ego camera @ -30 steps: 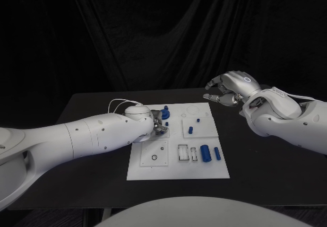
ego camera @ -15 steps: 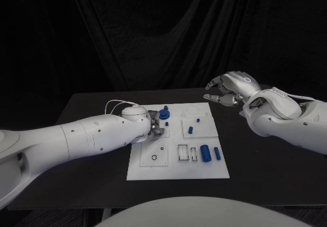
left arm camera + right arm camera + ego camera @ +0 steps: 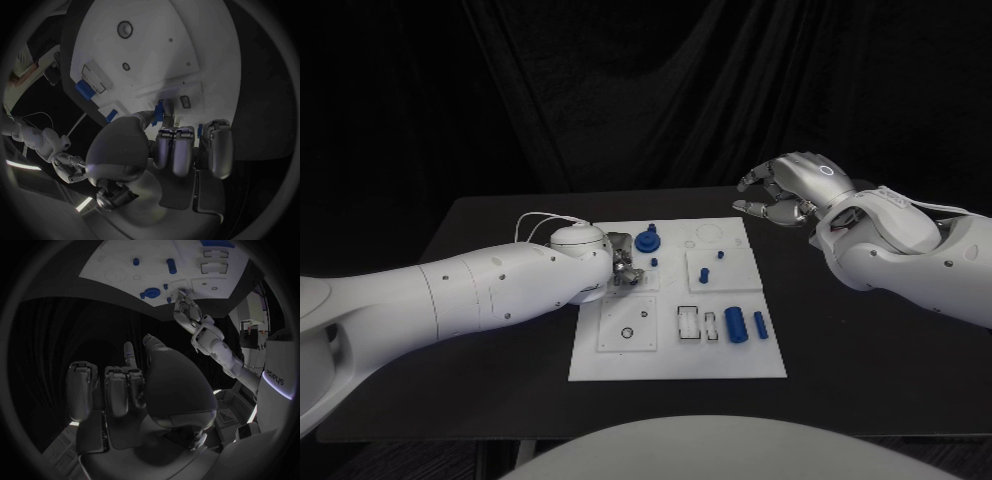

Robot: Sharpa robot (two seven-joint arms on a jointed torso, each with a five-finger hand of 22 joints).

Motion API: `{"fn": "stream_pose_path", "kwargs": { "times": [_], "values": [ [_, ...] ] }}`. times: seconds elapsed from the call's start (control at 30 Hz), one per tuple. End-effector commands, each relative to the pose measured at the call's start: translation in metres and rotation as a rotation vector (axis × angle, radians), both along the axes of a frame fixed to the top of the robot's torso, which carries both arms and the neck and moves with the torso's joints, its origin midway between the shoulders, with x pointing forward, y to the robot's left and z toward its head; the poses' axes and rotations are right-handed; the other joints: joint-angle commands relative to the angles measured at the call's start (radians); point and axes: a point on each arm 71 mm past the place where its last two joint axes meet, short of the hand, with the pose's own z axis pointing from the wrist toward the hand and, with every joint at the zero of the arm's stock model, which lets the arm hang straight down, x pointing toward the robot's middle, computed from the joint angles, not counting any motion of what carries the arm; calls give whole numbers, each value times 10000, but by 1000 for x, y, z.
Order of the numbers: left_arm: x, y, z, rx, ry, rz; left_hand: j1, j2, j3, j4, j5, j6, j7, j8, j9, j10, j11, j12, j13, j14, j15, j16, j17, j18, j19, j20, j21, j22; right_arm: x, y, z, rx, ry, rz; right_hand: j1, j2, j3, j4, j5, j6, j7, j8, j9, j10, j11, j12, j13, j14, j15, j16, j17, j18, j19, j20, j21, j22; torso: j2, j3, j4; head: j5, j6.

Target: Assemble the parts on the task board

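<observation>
The white task board [image 3: 675,360] lies mid-table. A blue knob-shaped part [image 3: 648,240] stands near its far left corner, with a small blue peg [image 3: 653,262] just in front of it. My left hand [image 3: 626,270] hovers low over the board's left side, right beside the peg, fingers closed on a small blue piece. In the left wrist view the fingers [image 3: 186,150] point at the board [image 3: 144,45] and the held piece sits by the thumb tip. My right hand [image 3: 788,188] hangs raised off the board's far right corner, loosely curved and empty.
Two blue cylinders [image 3: 736,326] [image 3: 759,322] lie at the board's right side next to white slotted blocks [image 3: 689,322]. Two smaller blue pieces [image 3: 704,273] [image 3: 720,254] stand mid-board. The black table [image 3: 862,340] is bare on the right.
My left hand has drawn back to the left, off the blue knob part, which now stands fully uncovered. The right hand has stayed in place.
</observation>
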Motion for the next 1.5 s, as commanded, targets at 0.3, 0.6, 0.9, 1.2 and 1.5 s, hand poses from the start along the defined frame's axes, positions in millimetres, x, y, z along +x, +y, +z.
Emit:
{"fn": "stream_pose_path", "kwargs": {
  "times": [0.3,0.6,0.9,1.2,1.5],
  "values": [
    [1,4,0,-257,-266,177,-454,32,21,135,-298,102,-21,-91,69,1039,-9,16,2628,1039,73,26,2634,54,58,45,-58,897,-1,-1,-1,-61,64,-29,18,34,18,-24,29,97,4,-66,-8,1041,45,26,2634,1028,84,29,2635,-49,538,82,-40,2277,12,1,2,2,-2],
    [0,5,-2,-290,-255,191,-576,49,-24,190,-348,120,-18,-104,88,1039,-4,16,2628,1039,77,26,2634,62,40,49,-83,876,-1,-1,-2,-73,89,-27,18,34,18,-24,29,97,4,-66,-8,1041,45,26,2634,1028,84,29,2635,-49,538,82,-40,2277,19,0,-7,53,-2],
    [-1,5,-4,-336,-240,180,-692,70,-88,245,-374,128,-11,-125,105,1039,2,16,2628,1039,83,26,2634,74,8,54,-120,841,-1,-1,-2,-91,120,-50,23,39,23,-16,40,108,7,-75,-16,1041,50,26,2634,1028,88,29,2635,-43,527,84,-64,2269,11,6,5,20,-2],
    [-2,4,-8,-292,-132,167,-872,128,-284,314,-774,30,42,-291,90,1039,46,16,2628,1039,120,26,2634,87,-39,86,-187,804,0,-1,-3,-111,195,-87,33,44,29,-20,47,110,6,-79,-18,1041,51,26,2634,1028,89,29,2635,-41,523,85,-73,2266,7,-3,-20,27,-2],
    [-5,5,-11,-146,70,130,-1231,250,-813,496,-1437,68,102,-488,47,1039,101,16,2628,1039,168,26,2634,119,-126,134,-315,719,0,-2,-4,-200,351,-178,192,74,117,-62,399,181,5,-123,-54,1041,57,26,2634,1028,96,29,2635,-41,523,92,-74,2265,10,-5,-10,22,-2]
  ]
}}
